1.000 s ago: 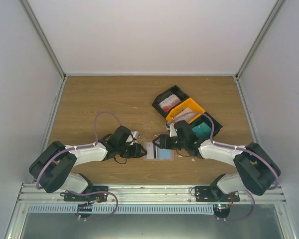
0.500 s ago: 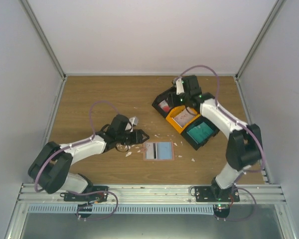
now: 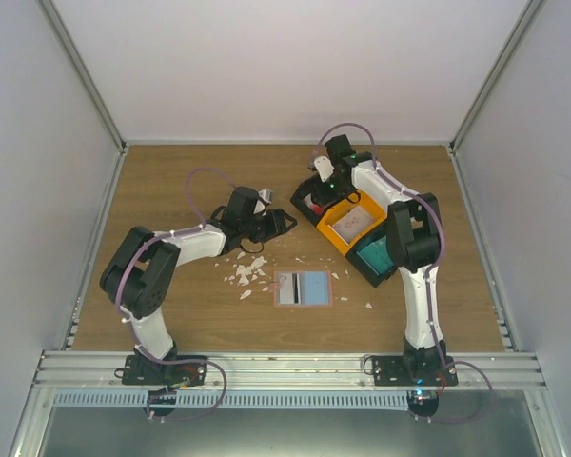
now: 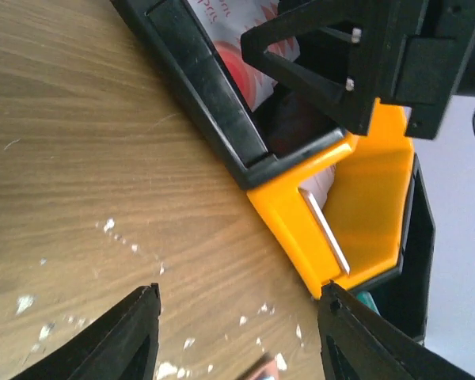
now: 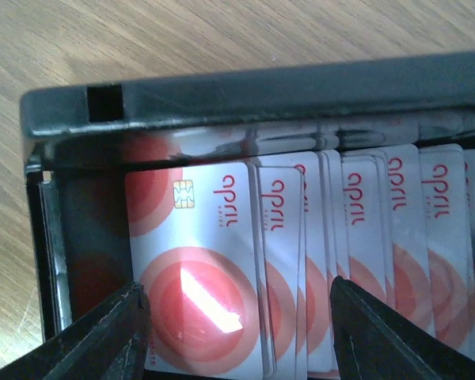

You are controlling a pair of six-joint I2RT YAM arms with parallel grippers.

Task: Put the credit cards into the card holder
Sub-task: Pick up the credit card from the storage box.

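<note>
The card holder (image 3: 303, 288) lies open and flat on the table, its pale blue inside up. Red-and-white credit cards (image 5: 198, 261) stand in a row in a black bin (image 5: 245, 91). My right gripper (image 5: 237, 297) is open just above these cards, one jaw on each side of the front ones. It shows over that bin in the top view (image 3: 317, 193). My left gripper (image 4: 239, 317) is open and empty above bare wood, just left of the bins (image 3: 284, 223). A whitish card (image 4: 324, 229) leans in the orange bin (image 4: 372, 198).
Three bins sit in a diagonal row: black with red-and-white cards (image 3: 305, 190), orange (image 3: 335, 234), black with teal cards (image 3: 379, 255). White scraps (image 3: 247, 274) lie left of the holder. The right gripper's black body (image 4: 364, 55) hangs over the bins in the left wrist view.
Both arms left the card holder. The right gripper swung back to the red-and-white card bin and came down over it. The left gripper moved back and right toward the bins.
</note>
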